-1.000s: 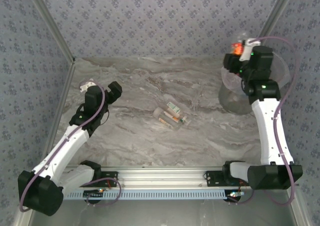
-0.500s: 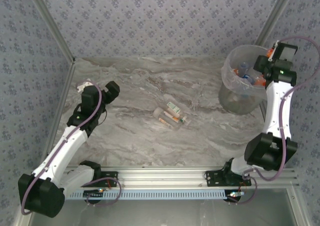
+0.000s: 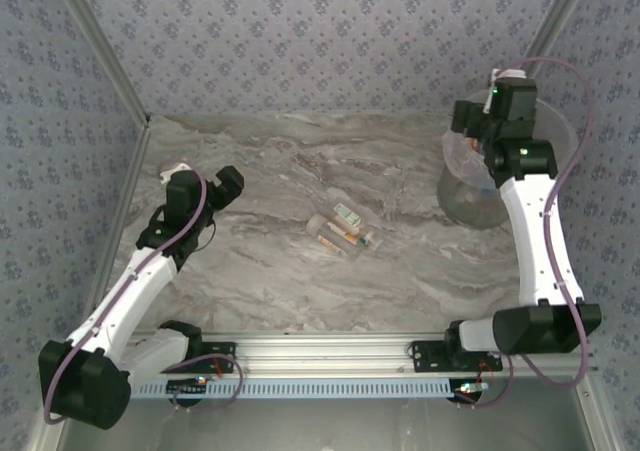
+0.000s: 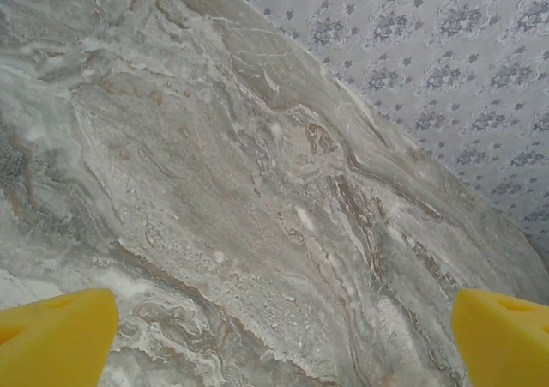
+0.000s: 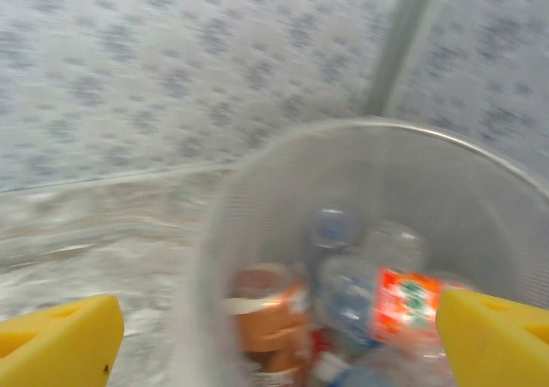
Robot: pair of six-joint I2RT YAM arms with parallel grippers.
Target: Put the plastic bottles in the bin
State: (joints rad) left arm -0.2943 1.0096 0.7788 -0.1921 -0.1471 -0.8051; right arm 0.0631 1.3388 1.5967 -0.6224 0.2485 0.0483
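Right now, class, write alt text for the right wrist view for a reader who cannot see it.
The right gripper, jaws wide and empty, faces down into the bin, where several plastic bottles lie, one orange-labelled. The marble table and patterned wall lie behind, slightly blurred.

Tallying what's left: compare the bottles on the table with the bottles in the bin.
The loose bottles lie flat, side by side on the marble table; the binned bottles are heaped inside the bin. The loose bottles number two or three; the binned bottles look more numerous. Both are small clear bottles with coloured labels.
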